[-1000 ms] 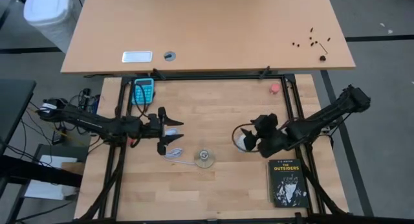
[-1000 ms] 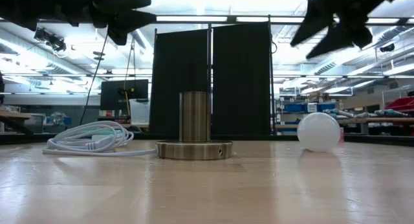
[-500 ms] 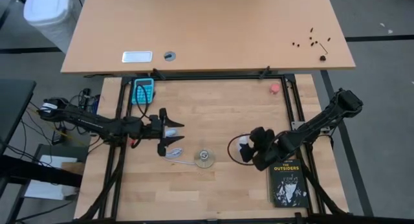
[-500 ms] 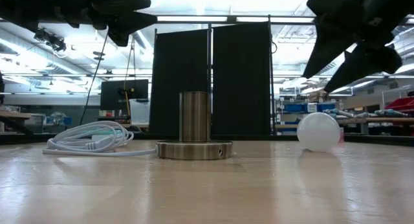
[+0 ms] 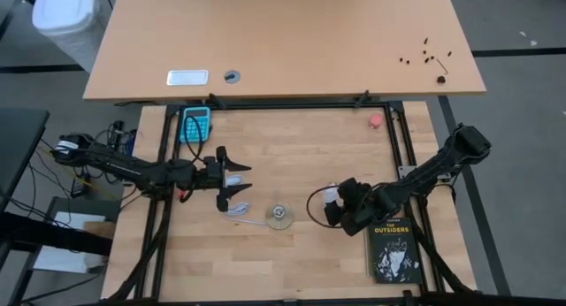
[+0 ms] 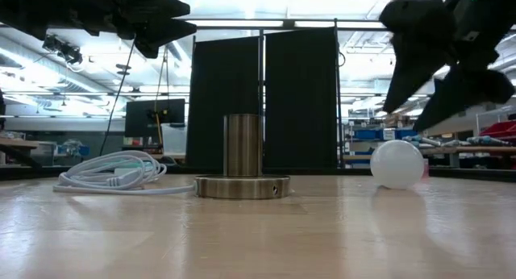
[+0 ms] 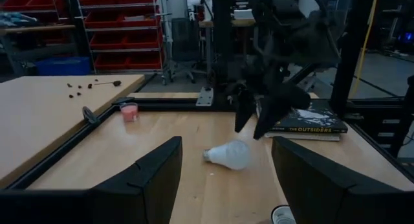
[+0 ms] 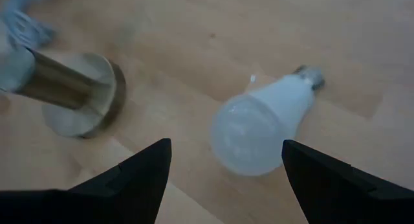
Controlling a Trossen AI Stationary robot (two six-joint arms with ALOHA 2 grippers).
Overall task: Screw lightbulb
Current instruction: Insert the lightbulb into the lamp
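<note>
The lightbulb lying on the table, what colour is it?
Frosted white, with a greyish screw base; the lightbulb shows best in the right wrist view.

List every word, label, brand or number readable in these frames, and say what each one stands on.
"THE OUTSIDERS": on the cover of the black book, near the table's right front; also legible in the left wrist view.
Smaller print lower on the book cover: too small to read.
Blue device at the table's far left edge: its face is too small to read.
Lightbulb and metal socket base: no readable marking.
</note>
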